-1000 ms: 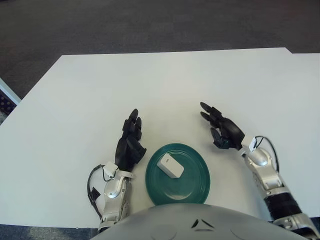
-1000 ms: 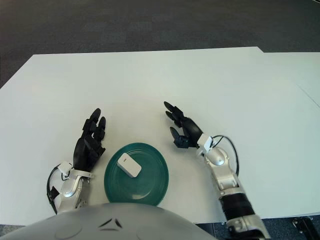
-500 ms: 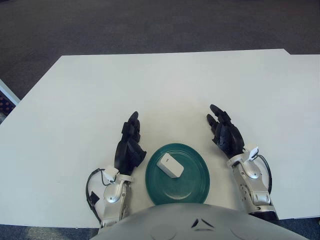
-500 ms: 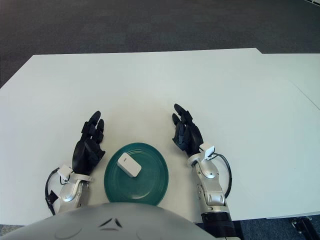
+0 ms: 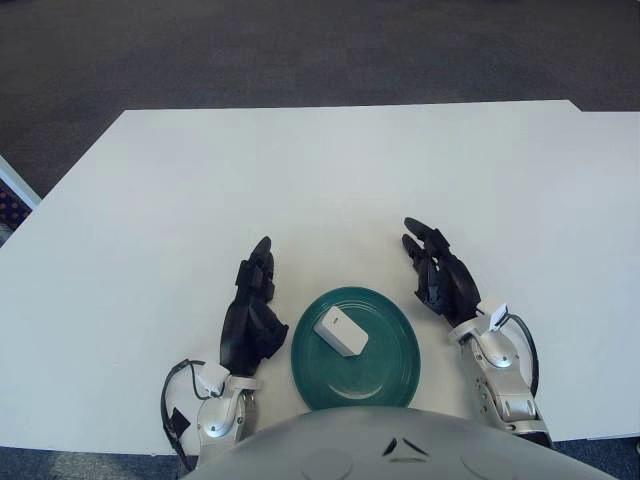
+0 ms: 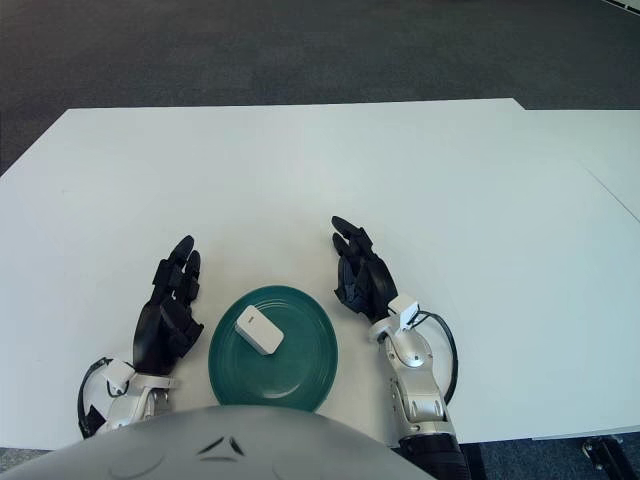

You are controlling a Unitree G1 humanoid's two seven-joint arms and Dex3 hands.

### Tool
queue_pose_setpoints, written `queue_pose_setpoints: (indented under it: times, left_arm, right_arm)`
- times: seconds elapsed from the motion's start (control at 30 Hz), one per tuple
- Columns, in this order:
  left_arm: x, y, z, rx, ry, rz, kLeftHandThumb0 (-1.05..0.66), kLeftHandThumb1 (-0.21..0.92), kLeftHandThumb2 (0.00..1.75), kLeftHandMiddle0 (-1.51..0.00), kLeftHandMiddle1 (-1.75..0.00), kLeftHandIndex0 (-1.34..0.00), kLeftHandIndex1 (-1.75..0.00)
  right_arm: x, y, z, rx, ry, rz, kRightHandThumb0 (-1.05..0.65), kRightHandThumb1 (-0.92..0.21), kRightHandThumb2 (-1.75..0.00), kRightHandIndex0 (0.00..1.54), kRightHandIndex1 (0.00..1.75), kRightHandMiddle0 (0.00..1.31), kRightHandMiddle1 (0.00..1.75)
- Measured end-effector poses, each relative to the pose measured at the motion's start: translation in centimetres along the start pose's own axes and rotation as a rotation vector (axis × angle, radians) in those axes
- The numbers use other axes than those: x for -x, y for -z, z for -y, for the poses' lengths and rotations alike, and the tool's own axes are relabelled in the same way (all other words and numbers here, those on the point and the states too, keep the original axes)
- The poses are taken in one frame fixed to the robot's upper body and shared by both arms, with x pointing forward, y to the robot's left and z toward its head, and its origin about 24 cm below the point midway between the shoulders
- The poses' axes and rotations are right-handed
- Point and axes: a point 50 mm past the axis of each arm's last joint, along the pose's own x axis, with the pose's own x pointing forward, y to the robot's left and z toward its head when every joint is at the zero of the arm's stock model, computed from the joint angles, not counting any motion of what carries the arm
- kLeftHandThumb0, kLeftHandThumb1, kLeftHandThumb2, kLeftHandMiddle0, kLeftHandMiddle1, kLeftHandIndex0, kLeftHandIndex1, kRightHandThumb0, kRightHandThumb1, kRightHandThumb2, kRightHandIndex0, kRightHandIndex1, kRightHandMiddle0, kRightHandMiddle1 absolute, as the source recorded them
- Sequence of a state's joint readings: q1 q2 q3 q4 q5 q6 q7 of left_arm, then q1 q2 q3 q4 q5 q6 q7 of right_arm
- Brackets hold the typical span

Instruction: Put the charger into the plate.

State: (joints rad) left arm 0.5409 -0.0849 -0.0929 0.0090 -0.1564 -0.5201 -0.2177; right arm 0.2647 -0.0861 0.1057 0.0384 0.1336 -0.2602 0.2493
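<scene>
A white charger (image 5: 340, 333) lies inside a round green plate (image 5: 385, 368) near the table's front edge, on the plate's left half. My left hand (image 5: 252, 313) rests just left of the plate, fingers straight and empty. My right hand (image 5: 437, 273) is just right of the plate, fingers extended, open and empty. Neither hand touches the charger.
The white table (image 5: 330, 180) stretches far ahead of the plate. Dark carpet floor (image 5: 300, 50) lies beyond the far edge. Part of my body (image 5: 380, 445) shows at the bottom.
My right hand has drawn back from the right toward me and turned upright beside the plate. My left hand has slid slightly back toward me. The charger has not moved.
</scene>
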Motion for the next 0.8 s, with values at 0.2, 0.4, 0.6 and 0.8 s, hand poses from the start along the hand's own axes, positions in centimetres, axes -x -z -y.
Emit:
queue_pose_setpoints:
  times: [0.2, 0.4, 0.6, 0.8]
  left_arm:
    - [0.08, 0.18, -0.04, 0.018, -0.009, -0.015, -1.05, 0.92, 1.11, -0.08, 0.0, 0.0, -0.35]
    - [0.12, 0.35, -0.25, 0.049, -0.026, -0.029, -1.05, 0.92, 1.09, -0.09, 0.0, 0.0, -0.34]
    - [0.16, 0.57, -0.32, 0.081, -0.035, -0.042, -1.05, 0.92, 1.07, -0.09, 0.0, 0.0, -0.36]
    - [0.07, 0.65, -0.32, 0.094, -0.038, -0.049, -1.05, 0.92, 1.07, -0.08, 0.0, 0.0, -0.33]
  right_arm:
    - [0.05, 0.14, -0.13, -0.017, 0.01, 0.004, -1.05, -0.92, -0.73, 0.15, 0.01, 0.0, 0.36]
    - [0.09, 0.26, -0.1, -0.028, 0.016, 0.023, -1.05, -0.92, -0.72, 0.18, 0.01, 0.0, 0.45]
    - [-0.08, 0.55, 0.2, -0.021, 0.023, 0.028, -1.05, -0.92, -0.75, 0.21, 0.01, 0.0, 0.49]
    - [-0.64, 0.66, 0.68, 0.001, 0.031, 0.029, -1.05, -0.92, -0.78, 0.21, 0.01, 0.0, 0.47]
